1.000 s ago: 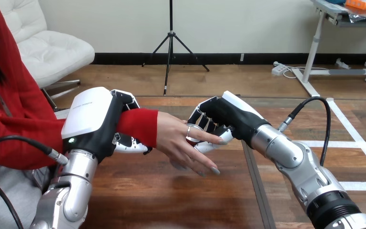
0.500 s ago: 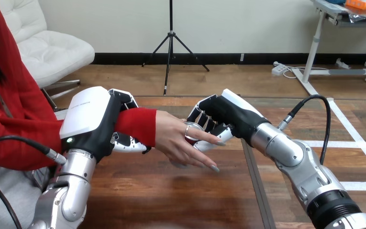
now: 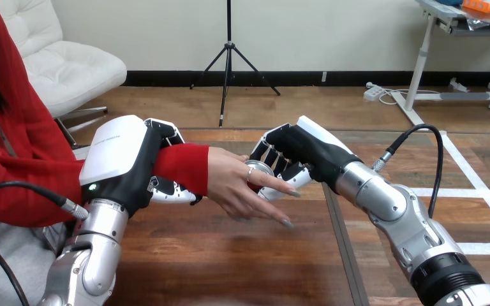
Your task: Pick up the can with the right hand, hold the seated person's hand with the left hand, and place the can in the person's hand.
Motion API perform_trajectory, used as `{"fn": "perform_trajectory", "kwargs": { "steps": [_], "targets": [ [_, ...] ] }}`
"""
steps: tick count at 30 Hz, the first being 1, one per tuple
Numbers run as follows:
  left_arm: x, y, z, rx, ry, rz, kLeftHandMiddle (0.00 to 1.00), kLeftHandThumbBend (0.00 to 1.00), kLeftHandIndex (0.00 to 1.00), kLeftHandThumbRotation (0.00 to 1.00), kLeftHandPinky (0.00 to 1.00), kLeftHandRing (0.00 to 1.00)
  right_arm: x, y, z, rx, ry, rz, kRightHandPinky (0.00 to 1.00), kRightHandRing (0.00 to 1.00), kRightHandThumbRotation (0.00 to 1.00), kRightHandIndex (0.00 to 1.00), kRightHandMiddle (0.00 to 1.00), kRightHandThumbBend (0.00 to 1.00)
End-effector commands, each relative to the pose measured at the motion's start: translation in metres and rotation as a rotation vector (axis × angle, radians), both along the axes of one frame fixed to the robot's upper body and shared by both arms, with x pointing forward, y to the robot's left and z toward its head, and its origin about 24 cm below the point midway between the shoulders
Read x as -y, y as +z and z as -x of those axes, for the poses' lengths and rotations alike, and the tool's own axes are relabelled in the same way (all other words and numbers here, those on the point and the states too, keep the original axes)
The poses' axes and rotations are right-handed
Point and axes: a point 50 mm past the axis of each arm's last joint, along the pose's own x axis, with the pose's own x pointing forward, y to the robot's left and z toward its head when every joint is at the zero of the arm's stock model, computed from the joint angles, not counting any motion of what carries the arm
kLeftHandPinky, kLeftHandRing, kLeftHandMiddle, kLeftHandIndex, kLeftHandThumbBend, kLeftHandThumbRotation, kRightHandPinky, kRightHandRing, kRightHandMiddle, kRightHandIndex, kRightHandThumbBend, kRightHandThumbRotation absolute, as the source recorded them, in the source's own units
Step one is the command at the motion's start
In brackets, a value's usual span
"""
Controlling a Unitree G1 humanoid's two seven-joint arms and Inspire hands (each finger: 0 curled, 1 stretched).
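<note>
Looking down from the head view: wooden table (image 3: 230, 268), a person seated at the view's left, one arm in a red sleeve (image 3: 185, 167) stretched out over the tabletop toward the middle. Left hand (image 3: 124, 162) rises from the lower left and is clamped round the person's wrist, on the sleeve just behind the cuff. Its fingers (image 3: 166, 132) curl round the far side of the sleeve, and more of the hand shows wrapped beneath it. White back shell faces up. Person's hand (image 3: 233, 182) sticks out past the cuff, palm turned down, fingers spread and slanting down to the right. Cannot tell whether the lowest fingertip touches the wood. Right hand (image 3: 303, 153) comes in from the lower right on its silver forearm (image 3: 383, 197) and meets the person's hand near table centre. Its fingers are wrapped round the can (image 3: 259, 169), held up off the table with its silver top showing. Most of the can's body is hidden behind the person's fingers and the robot's own. One of the person's fingers lies across the front of the can and the right hand's fingertips. Can sits just beside the person's palm; the person's fingers are straight, not closed round it.
</note>
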Motion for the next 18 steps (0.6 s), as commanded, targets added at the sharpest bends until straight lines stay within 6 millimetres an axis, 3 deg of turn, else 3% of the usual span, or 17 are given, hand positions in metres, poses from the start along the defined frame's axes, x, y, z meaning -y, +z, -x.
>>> {"fn": "perform_trajectory", "kwargs": {
  "steps": [1, 18],
  "targets": [
    [0.0352, 0.0877, -0.0194, 0.368, -0.144, 0.147, 0.35, 0.84, 0.35, 0.0, 0.27, 0.32, -0.0177, 0.0695, -0.0123, 0.246, 0.068, -0.091, 0.3, 0.34, 0.0, 0.45, 0.41, 0.7],
    [0.0328, 0.0859, -0.0179, 0.368, -0.14, 0.155, 0.36, 0.85, 0.36, 0.0, 0.27, 0.33, -0.0141, 0.0785, -0.0157, 0.258, 0.069, -0.08, 0.28, 0.33, 0.0, 0.45, 0.4, 0.7]
  ]
}}
